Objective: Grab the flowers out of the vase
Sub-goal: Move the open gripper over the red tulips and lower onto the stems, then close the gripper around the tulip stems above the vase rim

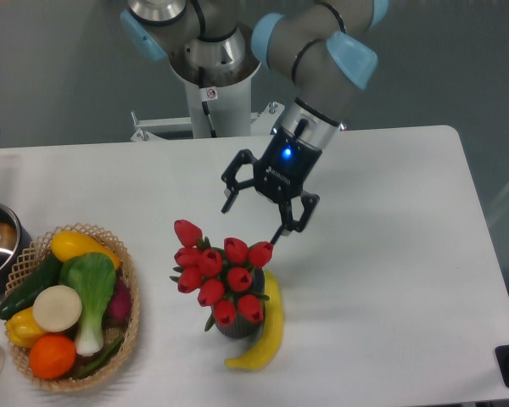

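Claw (254, 216) spread wide, empty, poised just above and behind flowers (220, 275).

Flowers seated in vase (237, 326), mid-desk (390, 254), banana (265, 335) against vase base. Risks: one fingertip already near a bud; closing on heads rather than stems likely to crush or shed buds. Off-centre descent could tip vase. Tight stems could drag vase up too.

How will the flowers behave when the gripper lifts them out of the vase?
The flowers are a wide, many-stemmed bunch, so they'll likely splay or shift in the open gripper rather than lift as one. The buds look soft; a hard pinch may deform them. The vase is short and narrow, so it may tip against the banana.
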`<state>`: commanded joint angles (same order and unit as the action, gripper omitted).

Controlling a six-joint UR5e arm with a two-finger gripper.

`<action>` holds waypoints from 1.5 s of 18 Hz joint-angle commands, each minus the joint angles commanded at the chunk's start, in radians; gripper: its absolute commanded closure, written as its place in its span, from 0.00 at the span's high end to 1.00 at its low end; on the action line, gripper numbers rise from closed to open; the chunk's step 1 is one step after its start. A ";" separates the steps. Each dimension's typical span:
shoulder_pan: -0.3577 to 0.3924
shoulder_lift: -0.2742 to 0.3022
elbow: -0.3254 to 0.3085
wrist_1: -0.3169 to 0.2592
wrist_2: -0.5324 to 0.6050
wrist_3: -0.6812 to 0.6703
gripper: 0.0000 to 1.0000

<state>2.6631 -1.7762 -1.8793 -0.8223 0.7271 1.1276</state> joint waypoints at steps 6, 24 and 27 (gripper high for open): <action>-0.046 -0.049 0.029 0.068 0.000 -0.043 1.00; -0.080 -0.057 0.089 0.068 0.018 -0.078 0.00; -0.081 -0.031 0.088 0.066 0.011 -0.106 0.00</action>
<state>2.5817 -1.8071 -1.7917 -0.7563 0.7379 1.0218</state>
